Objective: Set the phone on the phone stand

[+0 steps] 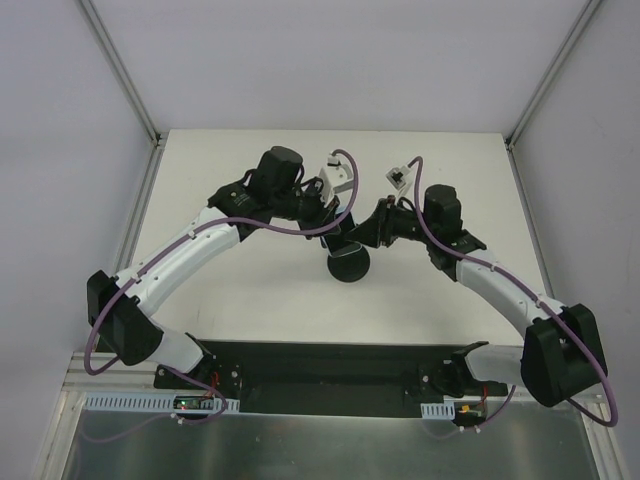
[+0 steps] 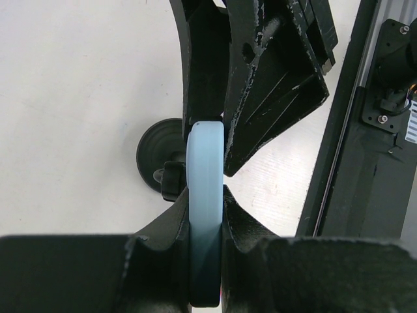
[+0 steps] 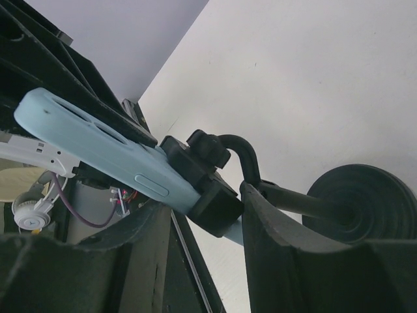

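Observation:
The phone [image 2: 204,195], with its light blue rim, stands edge-on between my left gripper's [image 2: 204,199] fingers, which are shut on it. In the right wrist view the phone [image 3: 98,147] slants down into the phone stand's black clamp head [image 3: 212,189]. The stand's curved stem [image 3: 242,153] leads to its round base [image 3: 365,202] on the table. My right gripper [image 3: 205,205] is closed around the clamp head, its right finger [image 3: 280,248] against the stem. In the top view both grippers, left [image 1: 335,215] and right [image 1: 372,225], meet above the stand base [image 1: 350,263]; the phone is partly hidden there.
The white table [image 1: 250,290] is walled by white panels on three sides. A black mounting plate [image 1: 330,365] with the arm bases runs along the near edge. The stand base also shows in the left wrist view [image 2: 156,153].

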`<move>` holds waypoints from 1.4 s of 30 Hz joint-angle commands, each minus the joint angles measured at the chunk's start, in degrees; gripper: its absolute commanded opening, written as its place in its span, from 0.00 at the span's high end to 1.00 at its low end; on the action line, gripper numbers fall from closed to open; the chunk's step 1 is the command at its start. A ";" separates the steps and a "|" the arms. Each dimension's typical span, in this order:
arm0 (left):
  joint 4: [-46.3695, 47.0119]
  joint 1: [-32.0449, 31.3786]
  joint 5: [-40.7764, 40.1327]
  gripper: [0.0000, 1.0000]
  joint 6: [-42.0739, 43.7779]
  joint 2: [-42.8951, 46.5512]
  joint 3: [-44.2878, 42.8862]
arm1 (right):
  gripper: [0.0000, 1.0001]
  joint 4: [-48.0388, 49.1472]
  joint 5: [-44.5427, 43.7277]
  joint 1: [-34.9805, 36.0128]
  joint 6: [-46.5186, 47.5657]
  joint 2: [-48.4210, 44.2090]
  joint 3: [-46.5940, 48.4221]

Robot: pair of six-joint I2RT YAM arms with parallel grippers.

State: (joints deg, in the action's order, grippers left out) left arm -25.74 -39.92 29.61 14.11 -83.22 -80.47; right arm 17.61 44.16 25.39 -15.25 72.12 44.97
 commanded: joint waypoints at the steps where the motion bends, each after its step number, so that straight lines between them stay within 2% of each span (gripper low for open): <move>1: -2.65 -2.53 -3.23 1.00 2.06 -1.77 3.47 | 0.86 0.15 6.89 0.54 -4.28 -3.21 1.52; 2: -2.74 -2.70 -3.24 1.00 2.41 -1.77 3.47 | 0.74 -1.07 9.34 0.37 -2.96 -3.12 2.05; 4: -2.83 -2.88 -3.41 1.00 2.33 -1.68 3.39 | 0.66 -1.35 11.55 0.01 -0.32 -2.60 3.01; 5: -2.91 -2.97 -3.15 1.00 2.33 -1.68 3.30 | 0.58 -1.87 13.13 0.01 0.99 -2.42 3.19; 8: -2.92 -3.23 -2.27 1.00 2.85 -0.72 3.74 | 0.42 -4.84 14.89 0.01 6.70 -2.24 3.90; 11: -3.18 -3.41 -1.57 1.00 3.20 -0.28 4.00 | 0.32 -11.35 13.93 0.10 16.71 -3.82 4.42; 13: -3.79 -3.58 -0.87 1.00 3.64 0.16 4.00 | 0.30 -11.72 15.60 0.01 22.59 -3.91 4.51; 15: -3.79 -3.76 -0.69 1.00 4.52 0.43 4.44 | 0.33 -12.41 18.05 0.10 25.86 -2.25 6.26; 16: -3.79 -3.76 -0.95 1.00 4.61 0.25 4.35 | 0.38 -15.47 18.59 0.10 27.45 -1.37 7.40; 19: -4.23 -3.85 -2.35 1.00 4.87 -0.19 4.00 | 0.52 -15.94 18.68 0.10 30.89 2.49 9.78; 21: -4.06 -3.85 -3.32 1.00 5.23 -0.27 4.26 | 0.57 -15.32 18.15 0.10 29.84 6.01 11.70; 25: -3.97 -4.72 -9.63 1.00 4.35 -3.08 2.60 | 1.00 -17.34 17.81 0.19 26.60 11.02 16.37; 28: -2.22 -4.90 -17.54 1.00 4.35 -4.66 2.95 | 1.00 -17.34 9.92 0.45 20.53 10.42 15.16; 29: -1.78 -5.16 -21.57 1.00 4.17 -5.37 2.69 | 1.00 -17.34 4.15 0.37 19.21 9.37 14.02; 32: -0.90 -5.25 -23.89 1.00 3.29 -7.31 1.28 | 1.00 -15.59 -3.63 -0.33 13.42 8.31 10.06; 36: 1.31 -5.25 -16.45 1.00 4.09 -8.79 1.90 | 1.00 -14.62 -2.25 -0.34 12.51 6.90 7.68; 40: 0.86 -5.17 -9.15 1.00 5.22 -8.19 1.80 | 0.99 -8.39 2.93 -1.04 14.36 1.63 3.64; 42: 0.69 -5.17 -8.16 1.00 5.58 -8.80 1.28 | 0.90 -8.55 6.54 -1.22 17.33 0.48 3.72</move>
State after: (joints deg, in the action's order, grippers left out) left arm -22.35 -43.59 21.56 17.45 -86.89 -81.56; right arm 7.53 46.68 22.76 7.44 75.66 49.54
